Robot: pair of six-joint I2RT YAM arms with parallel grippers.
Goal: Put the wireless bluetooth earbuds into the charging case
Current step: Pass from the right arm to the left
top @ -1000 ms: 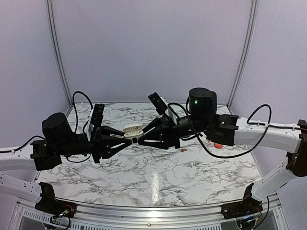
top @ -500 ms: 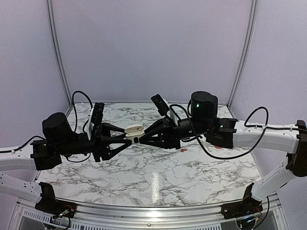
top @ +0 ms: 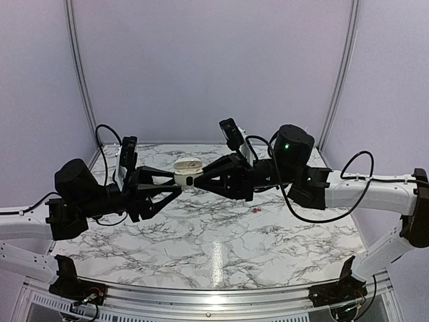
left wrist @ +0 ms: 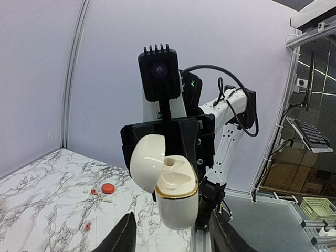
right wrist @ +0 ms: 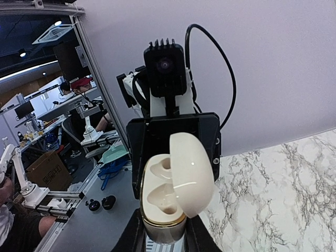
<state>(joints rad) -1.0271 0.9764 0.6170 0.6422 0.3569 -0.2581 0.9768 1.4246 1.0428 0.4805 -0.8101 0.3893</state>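
The cream charging case with a gold rim is held in the air above the table with its lid swung open. Both moulded sockets in it are empty. My right gripper is shut on the lower body of the charging case. My left gripper faces it, open, and its fingers stand apart from the case on either side. Tiny red earbuds lie on the marble below the right arm. One earbud shows near the left wrist view's lower left.
A red round case lies on the marble table with another small red bud and white bits beside it. Purple walls enclose the back and sides. The two arms meet over the table's middle.
The left gripper has let go of the case and opened. The right gripper has closed on it. Both arms have risen, carrying the case higher.
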